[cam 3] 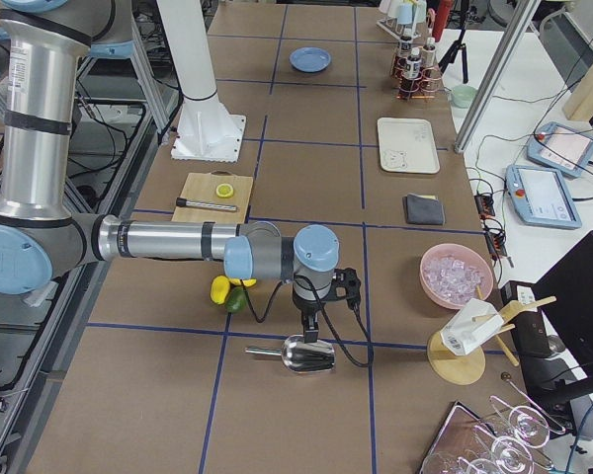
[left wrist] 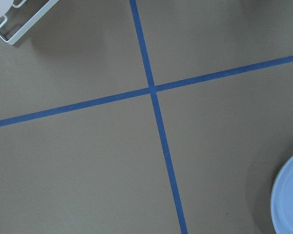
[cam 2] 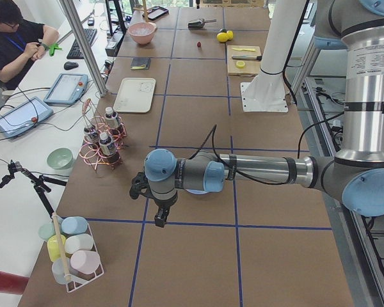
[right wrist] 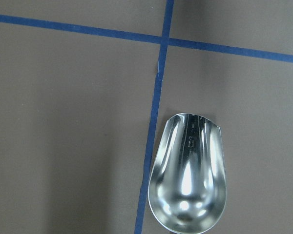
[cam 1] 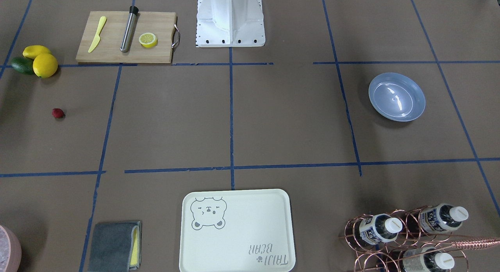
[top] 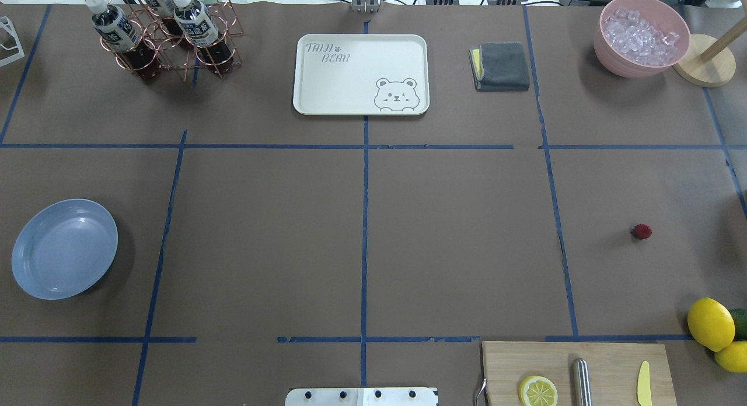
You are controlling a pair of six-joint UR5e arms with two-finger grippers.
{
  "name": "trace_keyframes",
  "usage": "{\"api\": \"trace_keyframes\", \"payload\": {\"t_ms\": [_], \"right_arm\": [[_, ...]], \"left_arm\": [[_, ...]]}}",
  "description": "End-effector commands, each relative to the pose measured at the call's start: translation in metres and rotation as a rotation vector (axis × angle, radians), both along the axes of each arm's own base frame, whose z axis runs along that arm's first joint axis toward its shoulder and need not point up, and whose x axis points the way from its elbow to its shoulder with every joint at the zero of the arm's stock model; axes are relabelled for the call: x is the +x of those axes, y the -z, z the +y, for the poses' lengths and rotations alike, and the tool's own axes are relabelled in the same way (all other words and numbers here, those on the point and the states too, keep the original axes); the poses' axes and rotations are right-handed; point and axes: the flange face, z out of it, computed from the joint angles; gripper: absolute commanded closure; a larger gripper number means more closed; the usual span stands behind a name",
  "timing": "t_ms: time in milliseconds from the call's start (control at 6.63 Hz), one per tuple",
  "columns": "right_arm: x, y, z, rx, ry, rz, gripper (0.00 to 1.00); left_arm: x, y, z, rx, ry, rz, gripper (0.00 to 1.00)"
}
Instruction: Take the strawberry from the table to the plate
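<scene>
The strawberry lies alone on the brown table, at the overhead view's right, a little beyond the lemons. The light-blue plate sits empty at that view's far left. My left gripper points down at the table just beside the plate, whose rim edges into the left wrist view. My right gripper hangs over a metal scoop, well away from the strawberry. Both grippers show only in the side views, so I cannot tell whether they are open or shut.
A cutting board with a lemon half, a metal rod and a yellow knife lies near the robot base. Two lemons and an avocado sit beside it. Farther off are the bear tray, bottle rack, grey cloth and ice bowl.
</scene>
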Motion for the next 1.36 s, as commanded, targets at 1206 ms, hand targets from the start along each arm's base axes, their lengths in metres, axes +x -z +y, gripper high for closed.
{"api": "trace_keyframes", "payload": {"t_ms": [1206], "right_arm": [[-0.008, 0.044, -0.067, 0.157, -0.034, -0.040, 0.00]], "left_arm": [[0.002, 0.048, -0.028, 0.406, -0.004, -0.007, 0.00]]}}
